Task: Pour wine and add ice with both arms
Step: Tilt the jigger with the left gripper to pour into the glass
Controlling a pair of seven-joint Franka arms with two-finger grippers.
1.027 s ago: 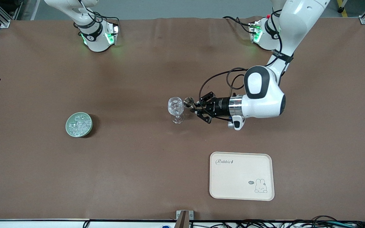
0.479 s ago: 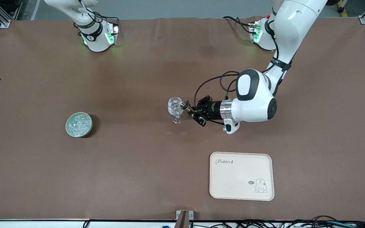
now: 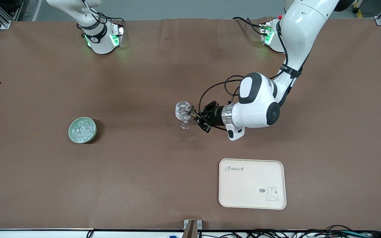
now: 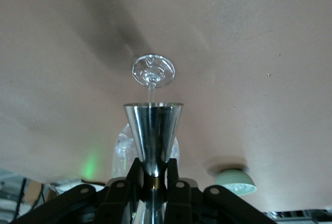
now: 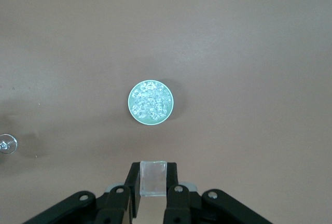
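Two black two-finger grippers are both clamped. The left gripper [image 3: 195,116], at frame centre, pinches the waist of the shiny silver hourglass measure [image 4: 153,133], tipped on its side with its mouth at the clear faceted stemmed glass [image 3: 183,114]. The right gripper [image 5: 153,193] holds one clear ice cube [image 5: 152,177] high over the pale green round dish [image 5: 151,102] of ice.

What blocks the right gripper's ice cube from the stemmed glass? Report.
The left gripper holds the silver measure tipped at the mouth of the stemmed glass. The right gripper clamps its ice cube over the green dish; only bare table lies between.
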